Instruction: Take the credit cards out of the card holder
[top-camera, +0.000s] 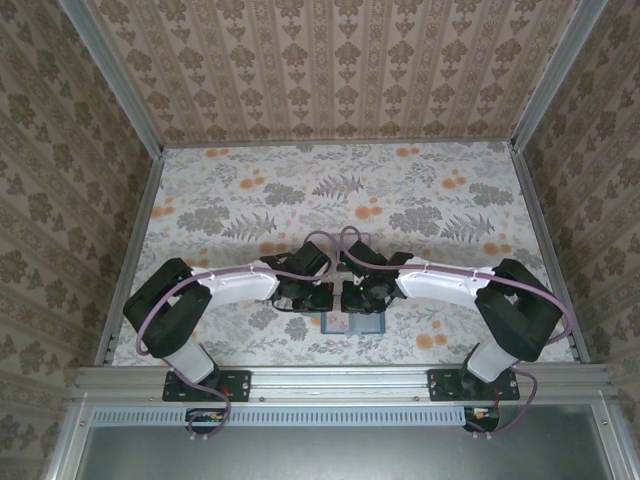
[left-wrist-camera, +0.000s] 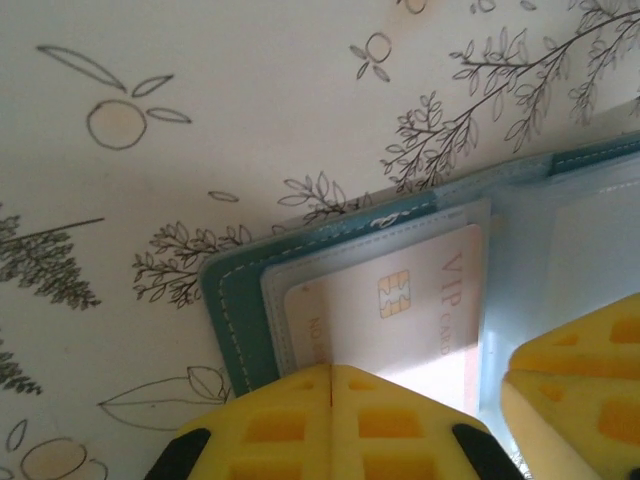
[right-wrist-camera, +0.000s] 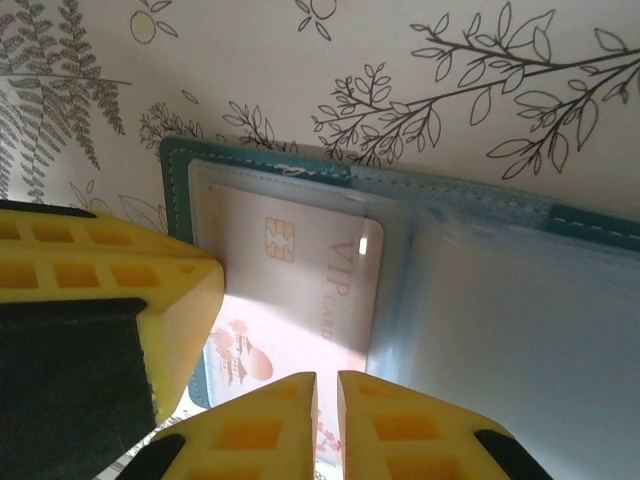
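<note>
The teal card holder (top-camera: 355, 323) lies open on the floral table near the front edge, between both grippers. A pale pinkish-white credit card (left-wrist-camera: 400, 300) marked VIP CARD sits in its left pocket, its lower part out of the sleeve (right-wrist-camera: 300, 270). My left gripper (left-wrist-camera: 331, 372) is shut, its yellow tips resting on the card's near end at the holder's (left-wrist-camera: 232, 310) left panel. My right gripper (right-wrist-camera: 327, 385) stands over the card's lower edge with a narrow slit between its jaws. The holder's (right-wrist-camera: 178, 170) right panel (right-wrist-camera: 520, 320) shows a pale grey-blue pocket face.
The holder lies close to the metal rail (top-camera: 340, 380) at the table's front. Both arms crowd the middle, fingers nearly touching: the right gripper's finger (left-wrist-camera: 580, 380) shows in the left wrist view, the left's finger (right-wrist-camera: 100, 280) in the right. Wallpapered walls (top-camera: 60, 200) enclose the table.
</note>
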